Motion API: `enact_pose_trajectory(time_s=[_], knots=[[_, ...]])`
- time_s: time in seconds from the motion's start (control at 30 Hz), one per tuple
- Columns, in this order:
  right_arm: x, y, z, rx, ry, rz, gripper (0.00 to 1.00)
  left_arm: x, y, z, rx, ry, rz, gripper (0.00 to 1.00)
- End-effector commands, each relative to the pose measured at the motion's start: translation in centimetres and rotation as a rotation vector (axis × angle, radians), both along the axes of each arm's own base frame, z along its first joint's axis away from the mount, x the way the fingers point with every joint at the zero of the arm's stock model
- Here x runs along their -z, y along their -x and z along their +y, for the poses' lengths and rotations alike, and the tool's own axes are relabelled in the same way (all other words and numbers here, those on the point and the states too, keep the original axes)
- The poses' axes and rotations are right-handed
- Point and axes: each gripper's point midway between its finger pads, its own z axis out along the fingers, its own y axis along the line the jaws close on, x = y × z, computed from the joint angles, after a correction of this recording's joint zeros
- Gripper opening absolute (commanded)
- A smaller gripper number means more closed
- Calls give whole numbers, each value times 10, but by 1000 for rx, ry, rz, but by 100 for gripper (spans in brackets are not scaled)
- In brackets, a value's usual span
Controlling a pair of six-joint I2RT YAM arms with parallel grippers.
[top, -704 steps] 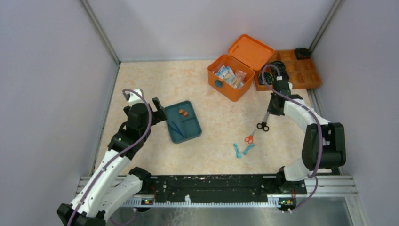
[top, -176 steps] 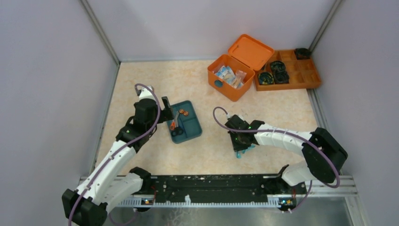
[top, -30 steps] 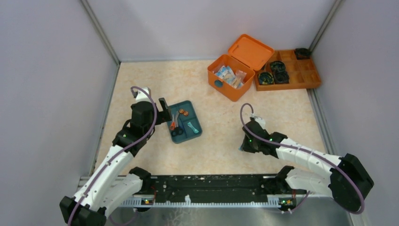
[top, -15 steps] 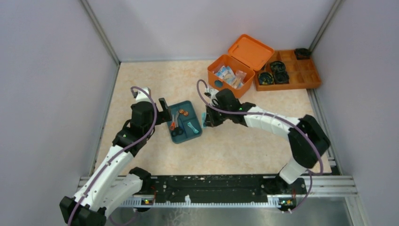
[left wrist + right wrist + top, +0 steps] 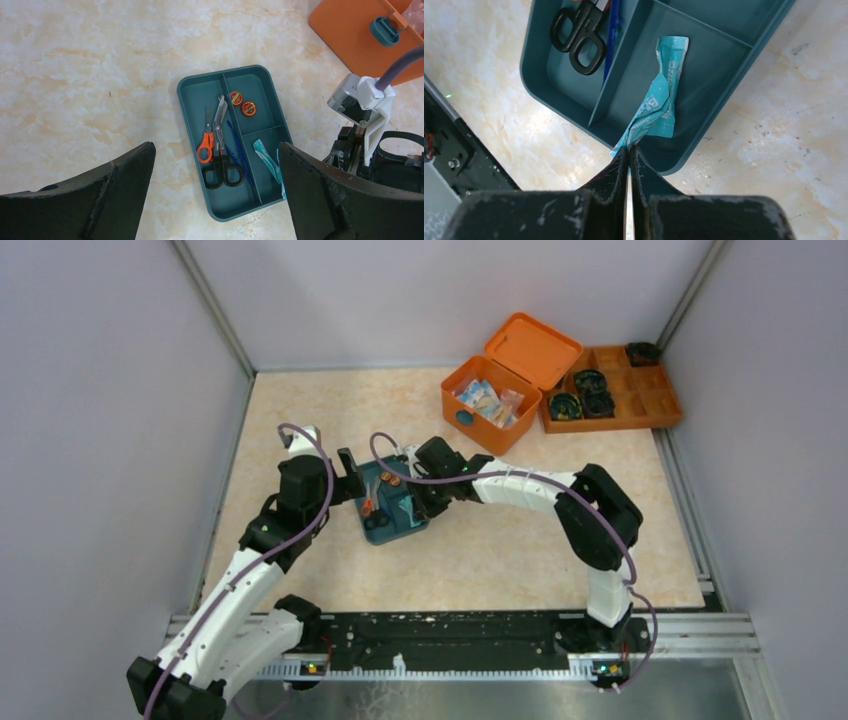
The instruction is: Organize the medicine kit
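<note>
The medicine kit (image 5: 488,432), an orange box with its lid open, stands at the back right with packets inside; its front wall shows in the left wrist view (image 5: 350,25). My right gripper (image 5: 629,147) is shut on a crumpled teal packet (image 5: 650,117), which hangs over the near compartment of the teal tray (image 5: 531,75). A second teal packet (image 5: 265,154) lies in that compartment. My left gripper (image 5: 214,150) hovers open above the tray (image 5: 185,115), holding nothing. From above, the right gripper (image 5: 412,502) is at the tray's right side and the left gripper (image 5: 345,475) at its left.
The tray's long compartment holds orange-handled scissors (image 5: 206,145), black-handled scissors (image 5: 223,171) and blue tweezers (image 5: 239,150); two small round red items (image 5: 241,102) lie in the far compartment. A flat orange divided tray (image 5: 655,410) with black items sits at the back right corner.
My right arm has swung left from the right part of the table to the teal tray, carrying the teal packet. The left arm has stayed still and open.
</note>
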Motion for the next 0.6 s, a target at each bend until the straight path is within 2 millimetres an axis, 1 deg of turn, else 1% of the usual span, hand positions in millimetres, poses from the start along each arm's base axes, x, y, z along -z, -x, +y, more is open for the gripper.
enact_pose_trajectory(time_s=[0.0,0.07,0.23,0.4,0.47,0.57], knots=[[-8,-13,2,4,26,-65,0,0,-1,4,-18,-7,-4,99],[-9,-14,2,4,33,-70,0,0,-1,4,-17,-7,-4,99],[-10,-20,-2,23,55,-95,12,1,-1,3,-15,-7,-2,99],[-12,-23,-4,27,69,-112,19,1,-1,3,-12,-8,0,99],[-12,-24,-6,32,78,-120,21,1,-1,3,-11,-8,0,99],[-16,-28,-10,52,87,-142,21,2,-1,3,-14,-9,1,99]])
